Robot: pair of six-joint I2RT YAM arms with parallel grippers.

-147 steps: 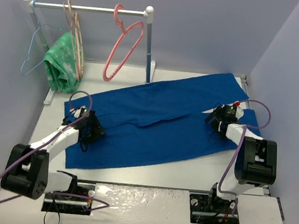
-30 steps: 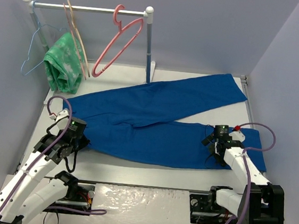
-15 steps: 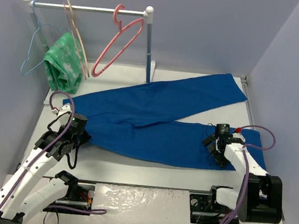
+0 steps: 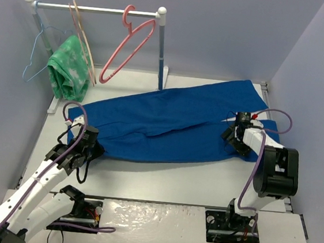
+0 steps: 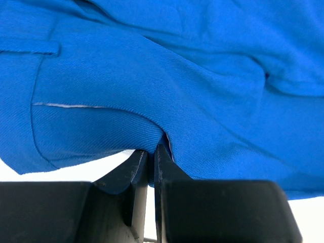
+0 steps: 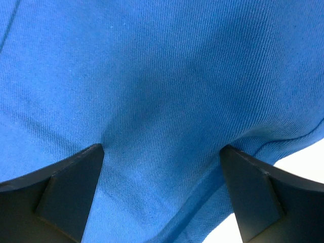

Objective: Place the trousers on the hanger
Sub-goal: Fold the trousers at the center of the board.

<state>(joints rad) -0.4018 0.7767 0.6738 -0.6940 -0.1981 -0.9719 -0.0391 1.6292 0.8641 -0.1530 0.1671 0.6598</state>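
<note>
Spreading across the middle of the top view, the trousers (image 4: 167, 125) lie flat on the bench (image 4: 167, 180). The waist end is toward the left of the frame and the two legs run to the right. One leg slants up to the upper right. The other lies lower and reaches the right arm.

The left pincer (image 4: 92, 149) sits at the lower left edge of the cloth. In the left wrist view its fingers (image 5: 139, 172) are together, clamped on a raised fold of the trousers (image 5: 167, 76) at the bottom centre of the frame, just beside a pocket seam. A strip of bare white bench shows under the lifted edge.

The right pincer (image 4: 235, 141) is on the lower leg at the right of the top view. In the right wrist view its fingers (image 6: 71, 187) stand wide apart. Both tips are down on the blue cloth (image 6: 162, 76), which stretches between them and creases at each tip. The cloth is not caught between them.

The hanger (image 4: 126, 48) hangs by its hook from the white rail (image 4: 98, 10) in the upper part of the frame. It is tilted, with its lower corner swung left, and does not touch the trousers.

Farther left on the same rail hang a beige hanger (image 4: 81, 34), a green patterned cloth (image 4: 67, 74) and a thin light-blue wire hanger (image 4: 36, 50).
</note>
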